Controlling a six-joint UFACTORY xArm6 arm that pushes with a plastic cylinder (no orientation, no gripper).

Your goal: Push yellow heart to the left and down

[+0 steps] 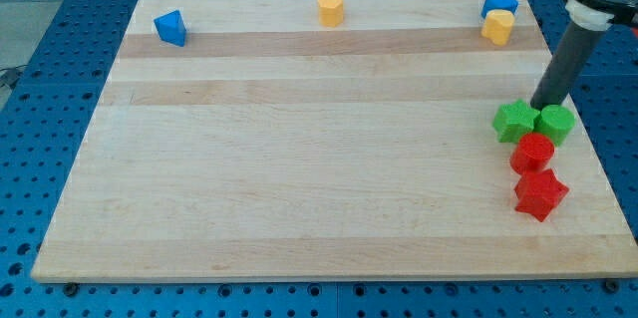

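Two yellow blocks are on the wooden board. One yellow block (330, 7) sits at the top edge, near the middle. The other yellow block (497, 26) sits at the top right and touches a blue block (499, 3) above it. I cannot tell which of the two is the heart. My tip (539, 106) is at the view's right, just above the gap between a green star (515, 121) and a green block (555, 123). It is below the right yellow block and well apart from it.
A red round block (532, 152) and a red star (540, 194) sit below the green pair, near the board's right edge (598, 159). A blue triangular block (170, 28) sits at the top left. The rod leans up to the view's right.
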